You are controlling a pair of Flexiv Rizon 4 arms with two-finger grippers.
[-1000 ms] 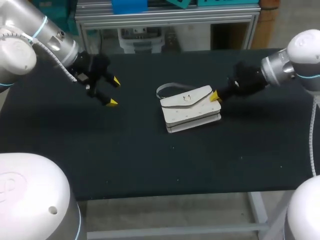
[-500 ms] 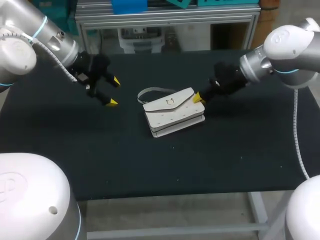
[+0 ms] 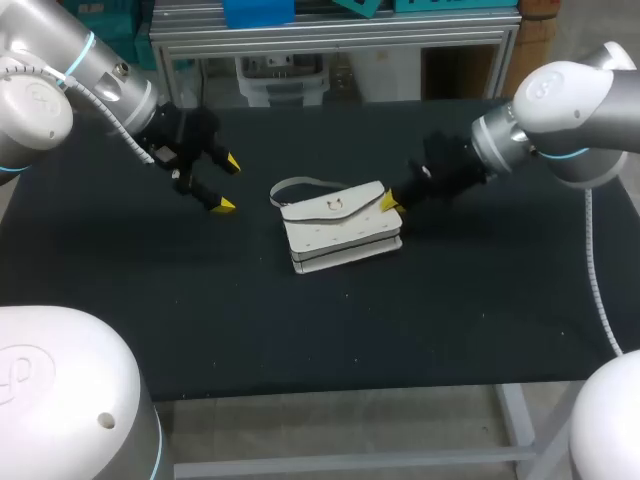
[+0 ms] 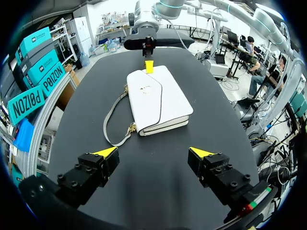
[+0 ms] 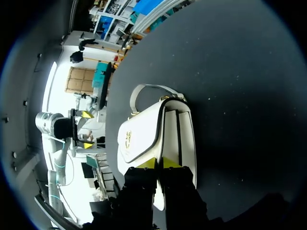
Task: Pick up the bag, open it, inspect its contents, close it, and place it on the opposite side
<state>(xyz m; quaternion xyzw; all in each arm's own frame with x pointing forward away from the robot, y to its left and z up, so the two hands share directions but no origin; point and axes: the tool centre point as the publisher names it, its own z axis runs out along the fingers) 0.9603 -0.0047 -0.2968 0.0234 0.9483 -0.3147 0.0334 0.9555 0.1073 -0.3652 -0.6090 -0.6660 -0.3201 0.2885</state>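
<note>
A white flap bag [image 3: 335, 228] with a gold clasp lies flat on the black table, its grey strap [image 3: 290, 186] looped behind it. My right gripper [image 3: 390, 203] is shut, and its yellow tips grip the bag's right edge. In the right wrist view the bag [image 5: 153, 136] lies with its edge between the closed fingers of the right gripper [image 5: 162, 163], flap side up. My left gripper [image 3: 227, 183] hangs open to the left of the bag, apart from it. From the left wrist, the bag [image 4: 156, 98] lies ahead of the spread left gripper [image 4: 153, 153], with the right gripper [image 4: 149, 66] at its far end.
The black table [image 3: 300, 330] stretches bare in front of the bag and on both sides. An aluminium frame [image 3: 330, 35] runs behind its rear edge.
My right arm has moved left with its shut tips gripping the bag's edge, and the bag has slid left across the table toward the left gripper. The left arm has stayed still.
</note>
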